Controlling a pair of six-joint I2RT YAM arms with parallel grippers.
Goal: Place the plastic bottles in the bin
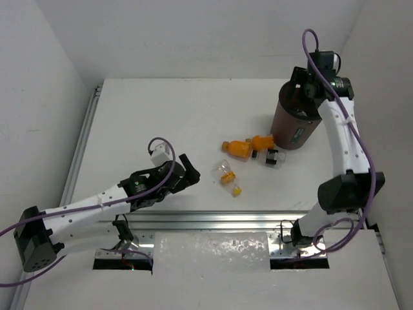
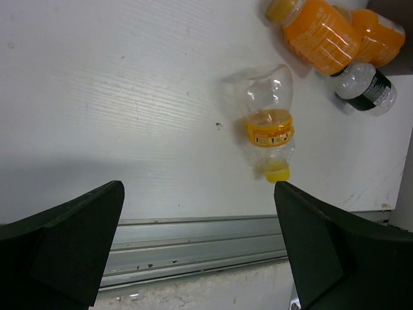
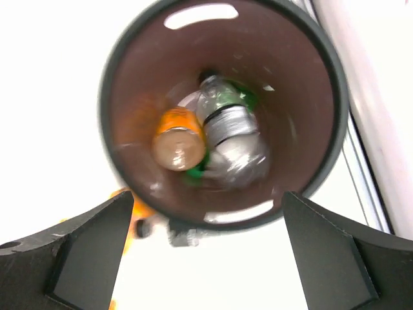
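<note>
Right gripper (image 3: 206,258) spread empty over the bin (image 3: 139,71); left gripper (image 2: 200,252) spread wide too.
In the upper right of the top view, the bin stands upright on the table (image 1: 161,116). Inside it lie an orange bottle (image 3: 177,145) and a clear banded bottle (image 3: 229,129). At centre frame a yellow-capped bottle (image 1: 227,175) lies untouched ahead of the left gripper. Two orange bottles (image 1: 237,148) and a dark-labelled bottle (image 1: 272,157) lie just beside the bin's base.
</note>
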